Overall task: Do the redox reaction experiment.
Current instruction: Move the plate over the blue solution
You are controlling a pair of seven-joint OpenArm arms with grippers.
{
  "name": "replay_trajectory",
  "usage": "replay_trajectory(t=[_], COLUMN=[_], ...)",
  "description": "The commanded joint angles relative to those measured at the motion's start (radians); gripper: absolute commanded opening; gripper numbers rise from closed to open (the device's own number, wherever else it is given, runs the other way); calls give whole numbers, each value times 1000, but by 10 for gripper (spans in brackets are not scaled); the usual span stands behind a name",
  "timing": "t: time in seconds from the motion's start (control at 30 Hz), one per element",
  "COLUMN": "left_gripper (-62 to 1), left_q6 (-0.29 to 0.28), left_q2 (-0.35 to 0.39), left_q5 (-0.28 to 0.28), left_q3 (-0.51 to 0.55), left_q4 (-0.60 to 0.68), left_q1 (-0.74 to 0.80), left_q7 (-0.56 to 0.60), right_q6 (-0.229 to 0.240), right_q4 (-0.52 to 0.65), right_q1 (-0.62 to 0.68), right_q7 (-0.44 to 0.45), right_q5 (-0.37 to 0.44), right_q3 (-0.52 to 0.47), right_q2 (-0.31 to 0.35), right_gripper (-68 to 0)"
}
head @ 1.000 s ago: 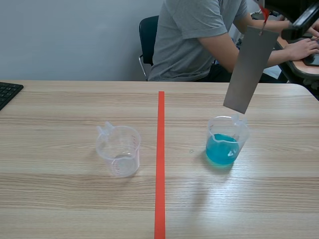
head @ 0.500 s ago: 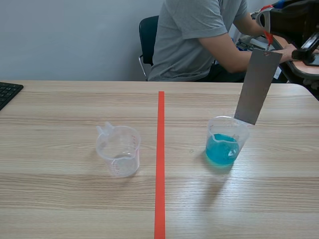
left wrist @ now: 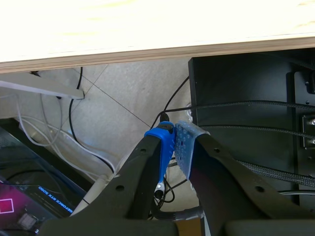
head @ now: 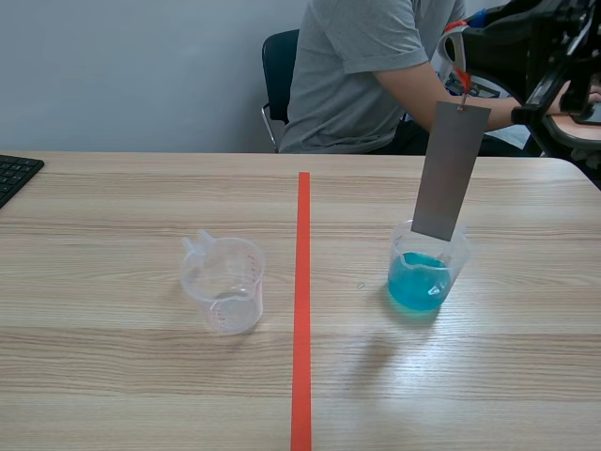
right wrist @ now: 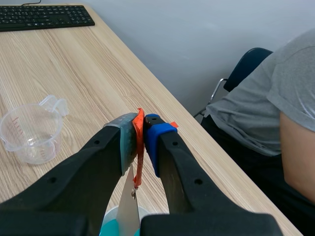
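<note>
A grey metal strip (head: 450, 171) hangs tilted from an orange-red ribbon (head: 461, 83). My right gripper (head: 457, 49) is shut on that ribbon (right wrist: 139, 142), high at the right. The strip's lower end sits at the rim of the beaker with blue liquid (head: 424, 271), on the right of the red tape line. In the right wrist view the strip (right wrist: 129, 209) hangs below the fingers, over the blue liquid (right wrist: 110, 227). An empty clear beaker (head: 223, 283) stands left of the line, also in the right wrist view (right wrist: 32, 129). My left gripper (left wrist: 173, 142) is shut on nothing, below the table edge.
A person in a grey shirt (head: 366, 66) sits across the table on a dark chair (head: 278, 70). A black keyboard (head: 13, 175) lies at the far left edge, also in the right wrist view (right wrist: 44, 16). Cables and a black box (left wrist: 246, 98) lie under the table by the left gripper.
The right arm has lowered the strip and shifted it left, with its lower end now at the blue beaker's rim. Both beakers stayed put.
</note>
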State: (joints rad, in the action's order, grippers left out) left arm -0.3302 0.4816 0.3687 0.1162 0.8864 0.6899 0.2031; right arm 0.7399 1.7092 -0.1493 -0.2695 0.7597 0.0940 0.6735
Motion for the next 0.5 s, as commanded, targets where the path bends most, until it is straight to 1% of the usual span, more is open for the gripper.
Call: replay_trajectory(t=[0.0,0.17,0.2,0.27,0.33,0.47], left_gripper=[-573,-573,-573,-573,-573,-573], left_q6=[-2,-2,-2,-2,-2,-2], left_q2=[-4,12,22,50,87,179], left_q5=[9,14,22,57,105,201], left_q3=[6,10,10,10,10,13], left_q4=[17,18,18,23,44,101], left_q1=[11,11,14,28,53,115], left_q7=[7,11,11,11,11,18], right_q6=[-5,-5,-5,-5,-5,-5], right_q4=[14,14,14,14,14,14], right_q1=[-18,-17,-17,-17,-17,-17], right_q7=[15,14,14,14,14,14], right_q5=[11,11,11,11,11,11], right_q3=[-10,-10,-10,-10,-10,-10], right_q2=[16,16,16,16,16,16], right_gripper=[-660,-660,-660,-660,-660,-660])
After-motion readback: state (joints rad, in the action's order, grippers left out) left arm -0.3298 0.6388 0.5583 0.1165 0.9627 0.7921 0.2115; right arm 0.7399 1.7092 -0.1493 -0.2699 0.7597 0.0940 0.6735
